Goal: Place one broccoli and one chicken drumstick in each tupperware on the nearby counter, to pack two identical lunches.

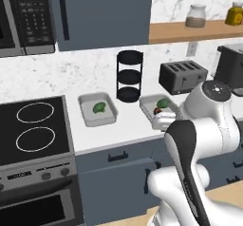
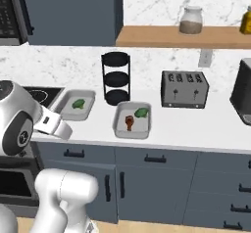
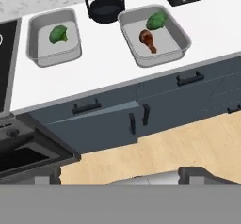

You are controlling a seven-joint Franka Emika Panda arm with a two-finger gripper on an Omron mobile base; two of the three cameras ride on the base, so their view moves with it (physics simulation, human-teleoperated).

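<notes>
1. Two light-grey trays sit on the white counter (image 2: 196, 129), one on each side of a black three-tier round stand (image 2: 116, 78) that stands at the back.
2. In the hand view the left tray (image 3: 52, 42) lies at about 11 o'clock and the right tray (image 3: 154, 36) at about 1 o'clock, well apart, with the stand's base between them at 12.
3. The left tray (image 2: 74, 104) holds one green broccoli floret (image 3: 58, 34), near its middle.
4. The right tray (image 2: 131, 120) holds a second broccoli floret (image 3: 156, 20) and a reddish-brown drumstick (image 3: 148, 40); the drumstick lies just beside the floret, at the floret's 7 o'clock in the hand view.
5. The claw is released, its fingers spread wide and grasping nothing; the fingertips themselves are not plain to see at the bottom of the hand view.
6. The hand looks down from off the counter's front edge, over the blue-grey cupboard fronts and the wooden floor (image 3: 155, 155).
7. One cupboard door (image 3: 96, 124) below the counter stands slightly ajar.
8. A toaster (image 2: 184, 89) stands at the right tray's 2 o'clock in the right base view; the stovetop (image 1: 35, 127) lies left of the left tray.
</notes>
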